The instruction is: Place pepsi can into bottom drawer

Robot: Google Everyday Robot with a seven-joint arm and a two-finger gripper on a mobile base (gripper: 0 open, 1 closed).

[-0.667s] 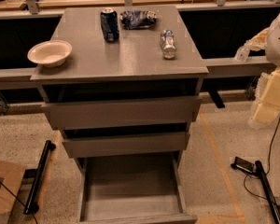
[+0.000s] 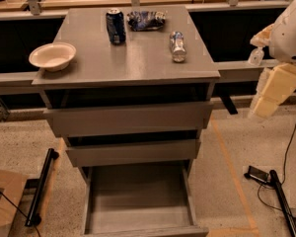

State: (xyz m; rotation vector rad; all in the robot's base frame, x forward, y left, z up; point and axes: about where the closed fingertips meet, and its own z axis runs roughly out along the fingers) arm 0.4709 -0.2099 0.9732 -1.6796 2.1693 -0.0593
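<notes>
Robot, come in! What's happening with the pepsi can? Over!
Gripper out right of the cabinet, below its top. Pepsi can upright on top, untouched. Bottom drawer open. Chip bag beside can.

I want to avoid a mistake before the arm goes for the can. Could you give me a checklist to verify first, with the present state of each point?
1. Can upright on the cabinet top: ok.
2. Can free of the bag: cannot tell; the bag lies very near on the can's right.
3. Bottom drawer pulled open: ok.
4. Gripper at the can: not ok; it hangs to the right of the cabinet, below the top.
5. Low path from that side: probably not ok; the bottle lies on its side between, so come from above.
</notes>
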